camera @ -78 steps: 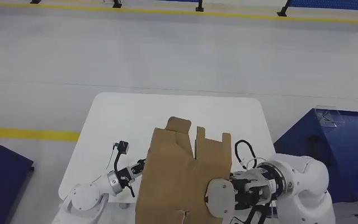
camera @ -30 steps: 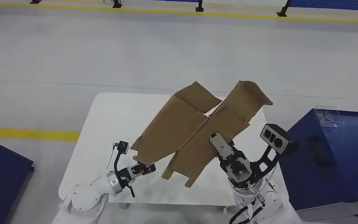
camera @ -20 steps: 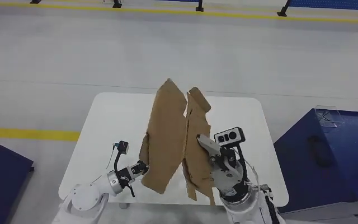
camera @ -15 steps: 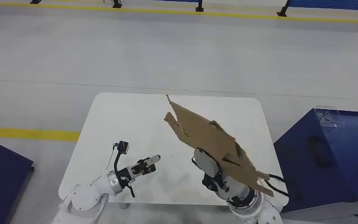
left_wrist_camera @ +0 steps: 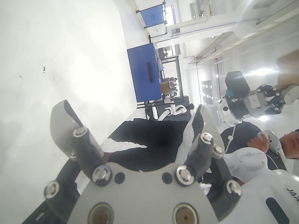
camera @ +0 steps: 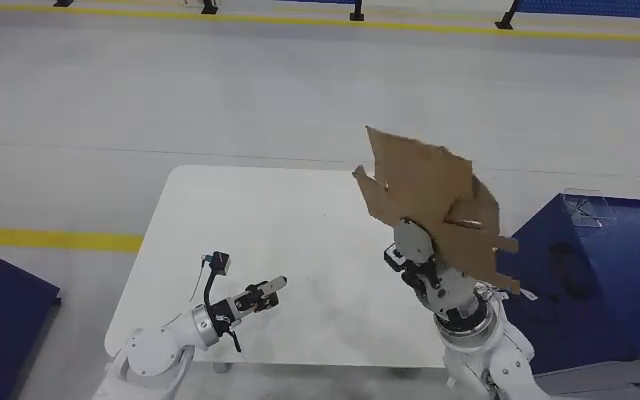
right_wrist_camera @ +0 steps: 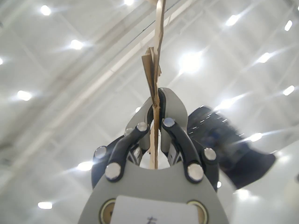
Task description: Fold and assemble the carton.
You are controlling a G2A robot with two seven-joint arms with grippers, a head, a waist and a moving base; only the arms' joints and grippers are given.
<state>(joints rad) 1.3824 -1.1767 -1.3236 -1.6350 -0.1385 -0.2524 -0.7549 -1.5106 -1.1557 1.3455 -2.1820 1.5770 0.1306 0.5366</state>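
Note:
The flattened brown carton (camera: 430, 195) hangs in the air above the table's right edge, tilted, with its flaps spread. My right gripper (right_wrist_camera: 155, 96) is shut on the carton's edge (right_wrist_camera: 154, 87), the cardboard standing edge-on between its fingers and pointing toward the ceiling. In the top view the right gripper (camera: 412, 240) sits under the carton at the table's right side. My left gripper (camera: 272, 287) is held well above the front left of the white table (camera: 300, 240), open, nothing between its fingers (left_wrist_camera: 65, 113).
A blue cabinet (camera: 570, 270) stands just right of the table, close to the raised carton. Another blue unit (camera: 20, 300) sits at the left. A person (left_wrist_camera: 280, 138) with a hand controller shows behind the table in the left wrist view.
The left gripper stayed open at the front left. The right arm swung the carton from the table's middle up and over to the right edge.

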